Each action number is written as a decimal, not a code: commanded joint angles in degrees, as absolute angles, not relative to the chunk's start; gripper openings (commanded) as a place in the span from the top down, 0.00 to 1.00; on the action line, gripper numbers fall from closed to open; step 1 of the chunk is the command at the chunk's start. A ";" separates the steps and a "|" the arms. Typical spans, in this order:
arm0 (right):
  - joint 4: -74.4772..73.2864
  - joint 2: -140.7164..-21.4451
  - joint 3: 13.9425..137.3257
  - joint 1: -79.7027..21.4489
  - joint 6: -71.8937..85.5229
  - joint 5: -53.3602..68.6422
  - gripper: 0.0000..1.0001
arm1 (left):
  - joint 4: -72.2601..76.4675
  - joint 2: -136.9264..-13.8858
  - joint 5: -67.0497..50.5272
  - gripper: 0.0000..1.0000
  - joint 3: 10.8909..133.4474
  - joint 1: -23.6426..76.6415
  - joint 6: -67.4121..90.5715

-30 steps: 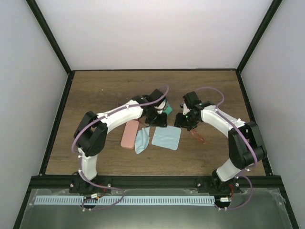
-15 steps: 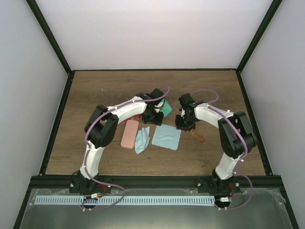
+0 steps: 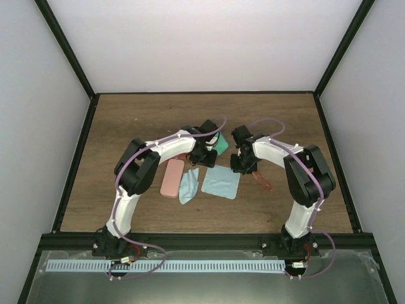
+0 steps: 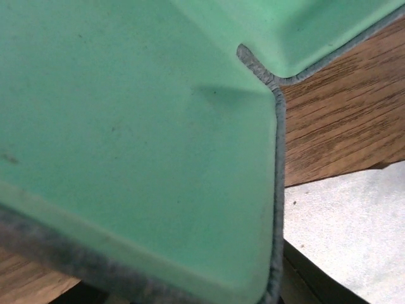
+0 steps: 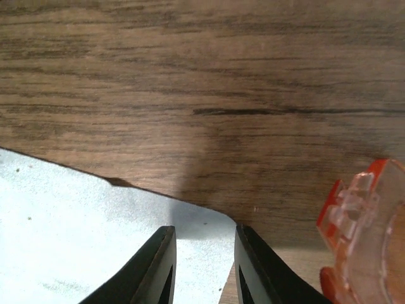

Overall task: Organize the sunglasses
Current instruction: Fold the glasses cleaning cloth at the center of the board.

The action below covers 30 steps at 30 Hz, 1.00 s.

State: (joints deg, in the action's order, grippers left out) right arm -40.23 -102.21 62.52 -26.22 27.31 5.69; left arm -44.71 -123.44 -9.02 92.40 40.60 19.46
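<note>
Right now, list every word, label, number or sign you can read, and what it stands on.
None: no view shows readable text. The green case, pink case, light blue cloth and orange-red sunglasses all look unmarked on the sides shown.

Table (image 5: 253,76): brown wood grain, matt. Cloth (image 5: 76,240): light blue, matt, finely textured. Sunglasses (image 5: 364,234): translucent orange-red plastic, glossy. Case (image 4: 126,126): smooth matt green lining, grey fabric-like edging.

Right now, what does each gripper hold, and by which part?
Right gripper: nothing; its narrow gap stands empty above the light blue cloth's corner. Left gripper: cannot tell; a green case fills its view.
</note>
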 commanded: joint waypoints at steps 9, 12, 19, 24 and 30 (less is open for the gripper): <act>-41.59 -102.36 65.55 -26.95 30.57 0.00 0.69 | -43.77 -125.28 -9.26 0.61 93.68 40.70 19.25; -41.29 -103.48 65.14 -27.29 30.75 -0.06 0.68 | -43.76 -125.66 -9.81 0.64 93.69 40.79 19.34; -40.98 -105.52 65.39 -28.71 30.34 0.07 0.73 | -43.49 -126.21 -10.99 0.74 93.21 40.85 19.64; -40.07 -106.01 64.78 -29.09 30.32 1.24 0.83 | -43.15 -126.38 -11.65 0.81 93.08 40.83 19.98; -39.80 -106.22 64.60 -29.18 30.32 1.67 0.95 | -42.45 -126.54 -13.15 0.92 92.52 40.77 20.30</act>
